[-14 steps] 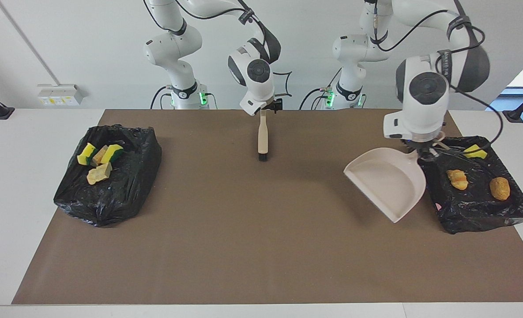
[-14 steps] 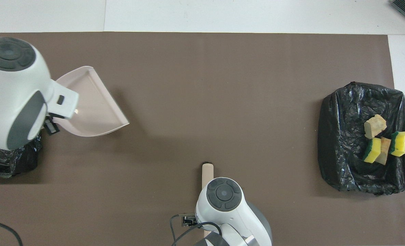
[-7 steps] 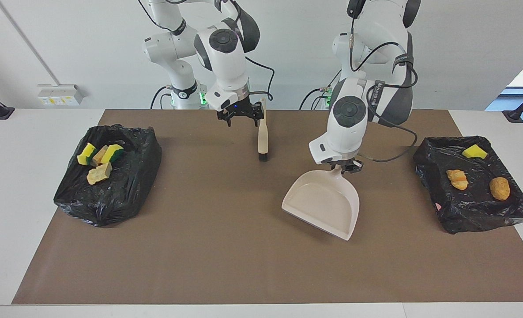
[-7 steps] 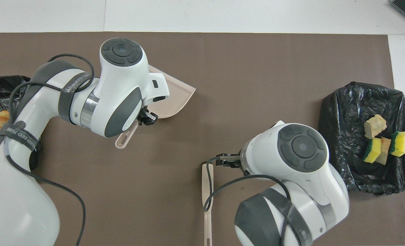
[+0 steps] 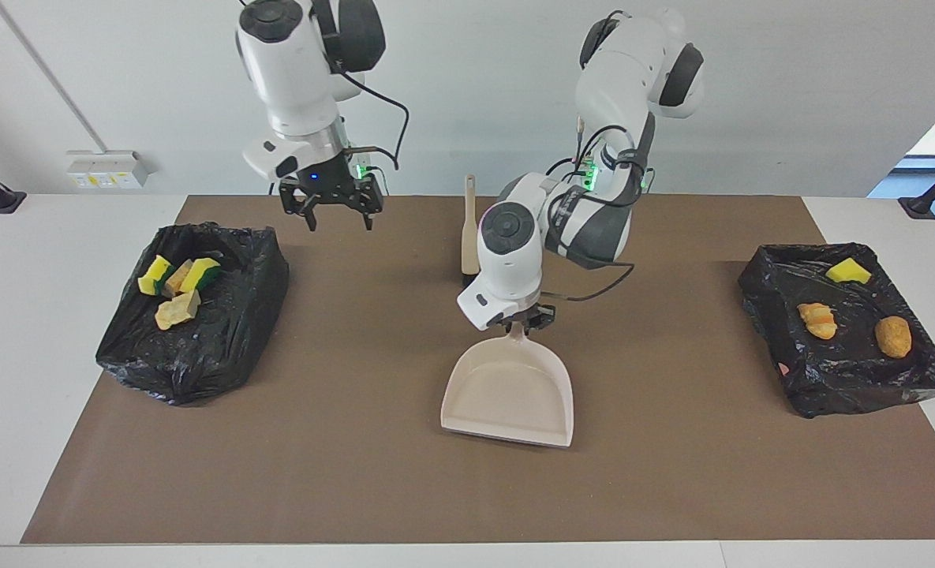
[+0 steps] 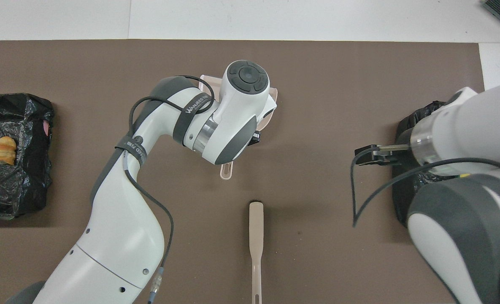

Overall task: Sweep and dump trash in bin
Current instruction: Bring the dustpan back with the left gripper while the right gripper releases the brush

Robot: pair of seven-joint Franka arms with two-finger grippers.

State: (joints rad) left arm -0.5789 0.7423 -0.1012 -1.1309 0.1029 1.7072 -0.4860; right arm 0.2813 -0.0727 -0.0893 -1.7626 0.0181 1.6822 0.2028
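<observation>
My left gripper (image 5: 525, 319) is shut on the handle of the beige dustpan (image 5: 510, 390), which sits low at the middle of the brown mat, mouth away from the robots. In the overhead view the arm covers most of the dustpan (image 6: 275, 96). The beige brush (image 5: 469, 229) lies on the mat nearer to the robots and also shows in the overhead view (image 6: 256, 223). My right gripper (image 5: 329, 209) is open, empty and raised near the bin at the right arm's end. The trash lies in both bins: sponges (image 5: 199, 274) and a bread (image 5: 177, 309) in one, a sponge (image 5: 848, 270), a croissant (image 5: 818, 319) and a nugget (image 5: 893, 336) in the other.
A black-lined bin (image 5: 199, 347) stands at the right arm's end of the mat and another (image 5: 846, 379) at the left arm's end. The mat (image 5: 357, 473) ends short of the white table's edges.
My left arm has carried the dustpan from beside the bin at its own end to the middle of the mat. My right gripper has left the brush and risen toward the other bin.
</observation>
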